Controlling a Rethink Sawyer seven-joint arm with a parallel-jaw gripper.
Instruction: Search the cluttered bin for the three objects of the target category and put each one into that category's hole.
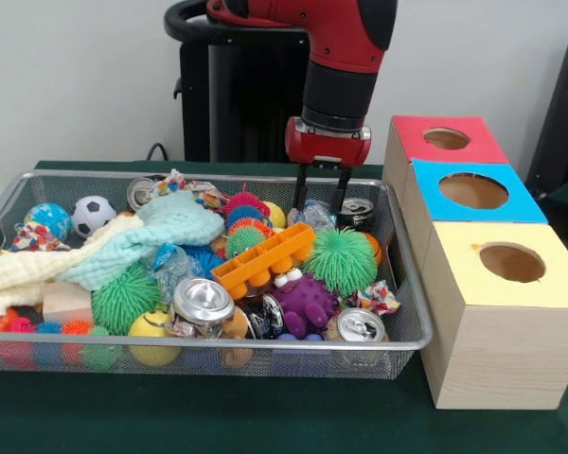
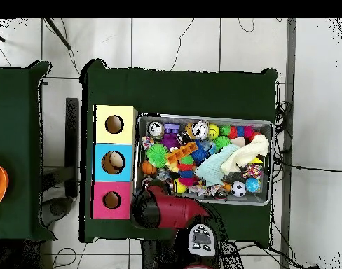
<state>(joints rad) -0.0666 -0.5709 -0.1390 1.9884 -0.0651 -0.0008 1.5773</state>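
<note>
The silver wire-mesh bin (image 1: pixel 409 326) lies on the green table, full of toys; it also shows in the overhead view (image 2: pixel 205 118). My gripper (image 1: pixel 321 199) hangs straight down into the bin's far right part, open. Its fingers (image 1: pixel 301 192) stand on either side of a clear, wrinkly plastic wad with blue patches (image 1: pixel 315 215). A second such wad (image 1: pixel 171 266) lies left of centre, beside the mint cloth. I cannot make out a third wad. In the overhead view the red arm (image 2: pixel 170 208) covers the gripper.
Three wooden boxes stand to the right of the bin, each with a round hole: red top (image 1: pixel 447 138), blue top (image 1: pixel 473 191), yellow top (image 1: pixel 511 262). In the bin lie silver cans (image 1: pixel 202 301), spiky balls (image 1: pixel 343 259), an orange tray (image 1: pixel 263 256), a mint cloth (image 1: pixel 161 232) and a purple toy (image 1: pixel 306 305).
</note>
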